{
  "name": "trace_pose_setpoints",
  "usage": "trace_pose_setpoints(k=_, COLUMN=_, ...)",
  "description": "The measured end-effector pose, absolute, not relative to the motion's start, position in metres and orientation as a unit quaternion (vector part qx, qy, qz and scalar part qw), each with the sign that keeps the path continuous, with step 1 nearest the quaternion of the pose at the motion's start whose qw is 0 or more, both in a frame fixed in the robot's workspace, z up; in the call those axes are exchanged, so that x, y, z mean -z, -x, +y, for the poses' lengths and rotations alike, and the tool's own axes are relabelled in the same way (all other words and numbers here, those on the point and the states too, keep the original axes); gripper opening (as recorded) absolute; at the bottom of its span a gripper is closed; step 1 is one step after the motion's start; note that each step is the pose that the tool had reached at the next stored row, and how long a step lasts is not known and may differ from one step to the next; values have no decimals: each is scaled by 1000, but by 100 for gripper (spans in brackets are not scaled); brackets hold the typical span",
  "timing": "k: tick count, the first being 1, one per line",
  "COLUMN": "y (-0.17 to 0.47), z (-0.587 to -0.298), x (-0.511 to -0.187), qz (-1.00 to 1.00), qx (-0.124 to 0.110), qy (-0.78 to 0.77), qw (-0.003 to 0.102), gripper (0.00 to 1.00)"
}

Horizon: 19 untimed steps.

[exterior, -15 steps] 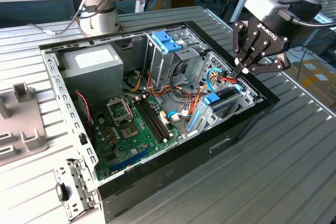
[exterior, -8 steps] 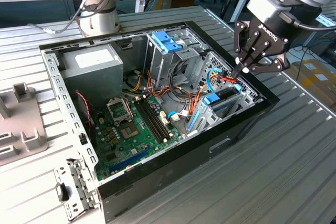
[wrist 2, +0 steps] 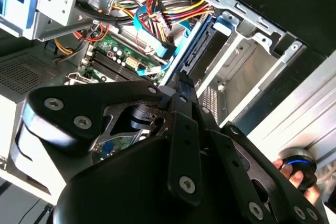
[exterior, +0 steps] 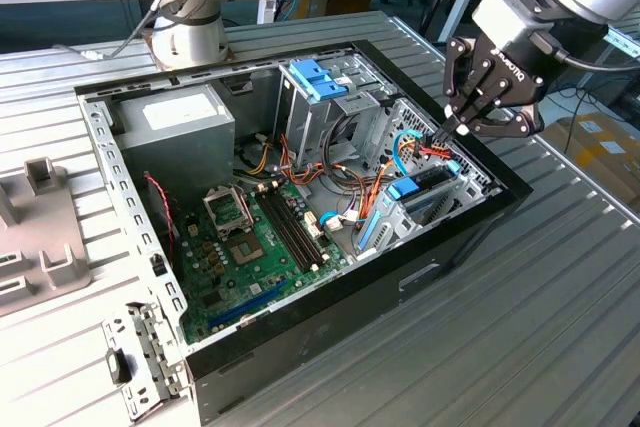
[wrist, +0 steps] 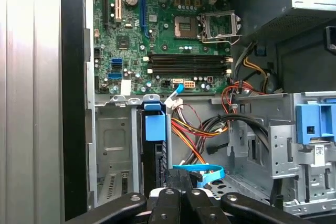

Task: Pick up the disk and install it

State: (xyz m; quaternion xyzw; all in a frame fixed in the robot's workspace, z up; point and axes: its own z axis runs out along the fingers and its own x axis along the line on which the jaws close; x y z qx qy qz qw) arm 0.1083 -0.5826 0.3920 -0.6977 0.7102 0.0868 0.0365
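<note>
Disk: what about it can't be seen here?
1. Disk, lower end: in the first wrist view, the gripper covers it.
2. Its body: in the exterior view, it is mostly hidden inside the bay.
3. Whether the gripper touches it: in the second wrist view, the gripper's own body blocks the contact spot.

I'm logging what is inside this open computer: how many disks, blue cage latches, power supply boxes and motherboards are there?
disk: 1
blue cage latch: 1
power supply box: 1
motherboard: 1
Total: 4
</note>
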Motion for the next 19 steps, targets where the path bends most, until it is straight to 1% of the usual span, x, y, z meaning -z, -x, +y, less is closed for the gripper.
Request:
trace_pose_setpoints(k=7, y=-113, z=-583, x=-380, qz=710, qx=-90, qy=697, qw=34, gripper=11)
trace_pose_setpoints(k=19, y=-123, z=-583, x=-371, qz=710, qx=-92, qy=697, qw=31, gripper=11)
